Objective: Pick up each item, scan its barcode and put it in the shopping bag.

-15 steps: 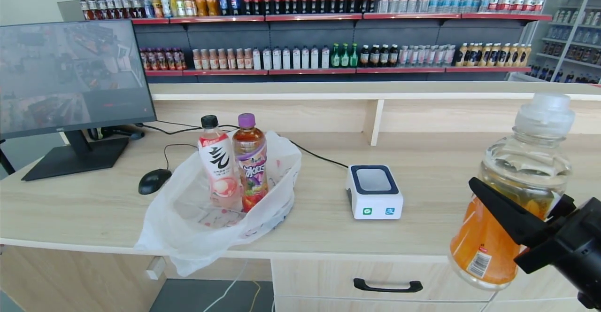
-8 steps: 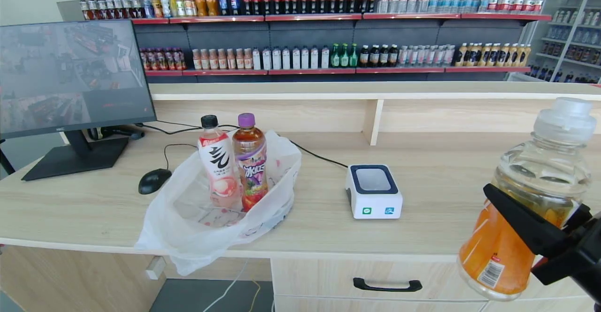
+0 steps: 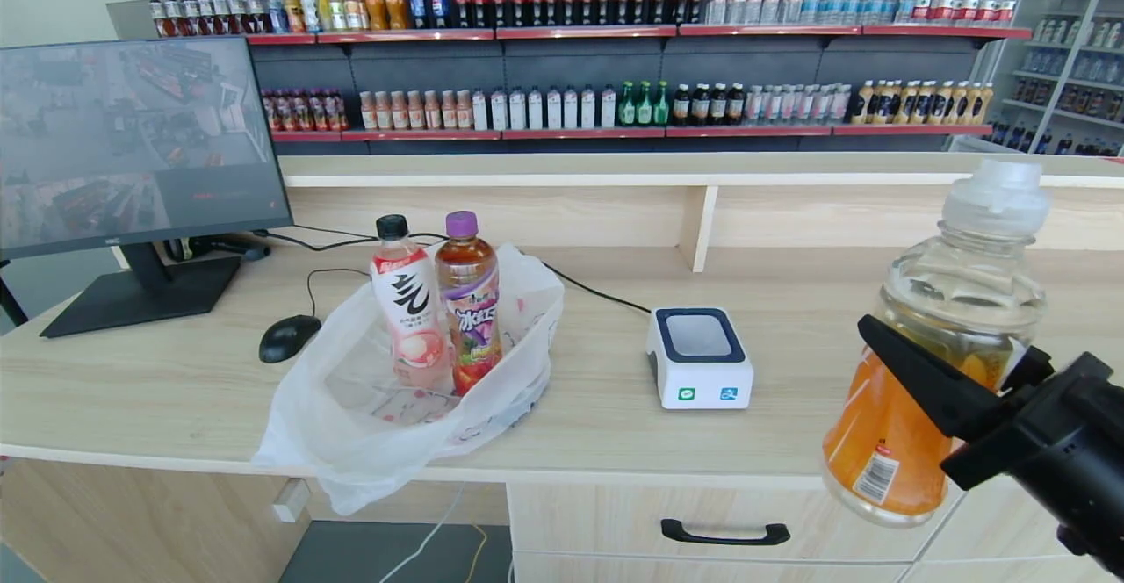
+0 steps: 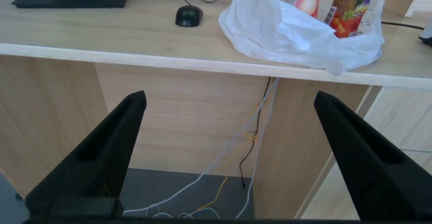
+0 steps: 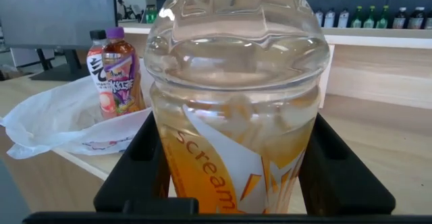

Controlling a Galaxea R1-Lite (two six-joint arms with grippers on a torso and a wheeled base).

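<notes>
The orange drink bottle (image 3: 953, 302) is held in the air to the right of the scanner (image 3: 700, 359) and nearer the robot than it, out past the table's (image 3: 790, 320) front edge. It stands nearly upright, leaning a little, with its clear cap on top. The upper part is clear and the lower part orange. A barcode label (image 3: 876, 478) shows low on the side facing the robot. The right end effector (image 3: 953, 355) is clenched on the bottle's middle, with one black finger (image 3: 913, 381) across its front and the other behind it.

The scanner, a small white box with a dark-framed window on top, sits on the table. To the left of the scanner, close by, lies the white shopping bag (image 3: 307, 416), open and slumped over the table's front edge. Two bottles stand side by side in the bag: a pink-labelled bottle (image 3: 406, 302) with a black cap and a purple-capped bottle (image 3: 468, 302), the latter nearer the scanner. Further left of the scanner, beyond the bag, are a black mouse (image 3: 288, 338) and a monitor (image 3: 132, 140).

The left end effector (image 4: 229, 102) is released and empty. It is held out level at about table-top height, back from the table's front edge.
</notes>
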